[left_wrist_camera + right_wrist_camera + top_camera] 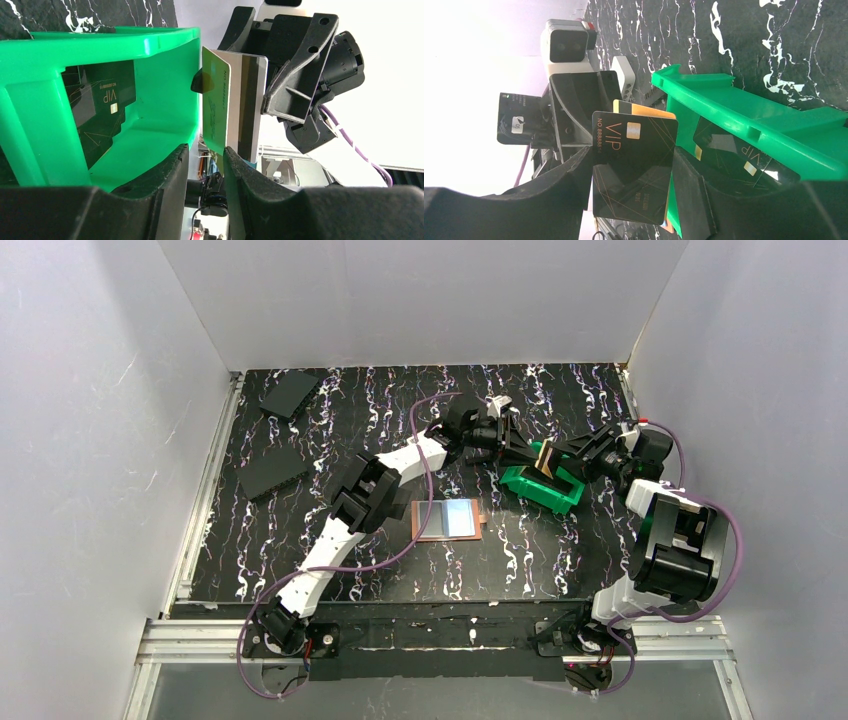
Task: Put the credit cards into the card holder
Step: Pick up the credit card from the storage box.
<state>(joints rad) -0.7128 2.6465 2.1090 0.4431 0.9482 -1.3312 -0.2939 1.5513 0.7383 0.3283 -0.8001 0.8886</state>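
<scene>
**Card handover above the bin, overhead view read left to right.** The card holder [450,519] lies open and flat on the table [350,410], well apart from both grippers. The left gripper [503,436] has its jaws narrowed about the lower edge of the credit cards [545,457]; whether they pinch cannot be told. Beneath stands the green bin [545,490]. The right gripper [578,453] clamps the cards across their width. Step in hand, as judged: passing the cards between arms. The next move calls for a firm left pinch before the right lets go. Only the right wrist view separates the black VIP card [634,170] from the orange card [644,111] behind it. Both wrist views show a further card [729,150] in the bin, seen from overhead as a dark shape.
</scene>
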